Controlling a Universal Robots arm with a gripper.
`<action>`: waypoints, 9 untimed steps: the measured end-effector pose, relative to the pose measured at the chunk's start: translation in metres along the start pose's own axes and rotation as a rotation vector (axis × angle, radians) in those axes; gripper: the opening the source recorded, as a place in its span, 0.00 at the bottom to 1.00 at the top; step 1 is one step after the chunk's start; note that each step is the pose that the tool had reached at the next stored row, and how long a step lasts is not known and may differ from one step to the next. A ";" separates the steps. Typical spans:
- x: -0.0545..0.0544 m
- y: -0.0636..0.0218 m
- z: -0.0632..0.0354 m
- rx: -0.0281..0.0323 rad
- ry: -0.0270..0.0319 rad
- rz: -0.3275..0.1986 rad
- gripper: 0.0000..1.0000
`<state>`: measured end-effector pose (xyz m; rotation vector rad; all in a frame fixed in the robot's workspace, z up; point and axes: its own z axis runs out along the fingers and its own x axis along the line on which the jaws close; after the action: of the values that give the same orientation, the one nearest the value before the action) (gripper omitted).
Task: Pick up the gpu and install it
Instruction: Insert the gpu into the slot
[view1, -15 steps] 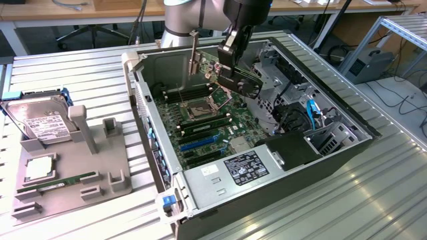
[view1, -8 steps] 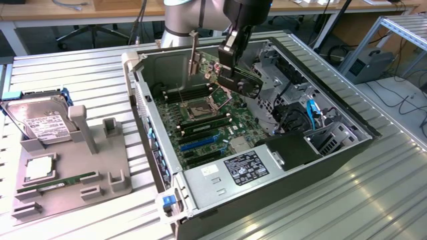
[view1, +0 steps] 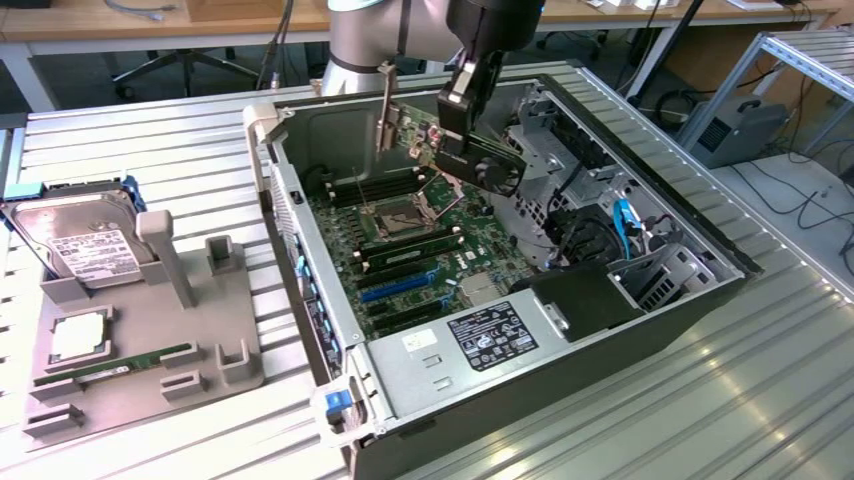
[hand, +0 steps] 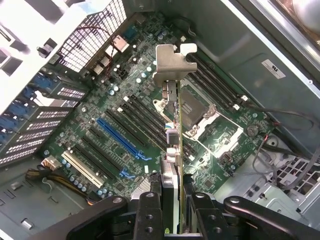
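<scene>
pincer (hand: 175, 220): mine, jaws drawn in part-way and clamped on the gpu (view1: 478, 165), one finger on each flat face.
gpu: in my grip, in the air over the open case (view1: 667, 330), above the motherboard (view1: 467, 220), toward twelve o'clock of the exterior view; I see it touching no slot.
why held so: on edge, contact edge down toward the board, so I judge it can drop straight into a slot.
bracket (hand: 172, 62): one pale strip at the card's far end, turned toward the case wall at eleven o'clock, where I reckon it must fasten.
slots: one blue slot (hand: 120, 137), one white slot (hand: 82, 170); the black ones I cannot count surely.
parts holder (view1: 147, 390): at eight o'clock from the case, on the table (view1: 160, 150); probably keeps loose parts within reach.
count there: one hard drive (view1: 80, 245), one memory stick (view1: 114, 368), one processor (view1: 78, 335).
</scene>
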<state>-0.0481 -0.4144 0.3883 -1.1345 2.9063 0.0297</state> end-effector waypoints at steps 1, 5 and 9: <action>0.000 0.0000 0.0000 -0.0001 0.0000 -0.003 0.27; 0.000 0.0000 0.0001 -0.0005 0.0001 -0.019 0.27; 0.000 0.0000 0.0001 -0.0010 0.0003 -0.035 0.27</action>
<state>-0.0482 -0.4144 0.3882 -1.1855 2.8862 0.0305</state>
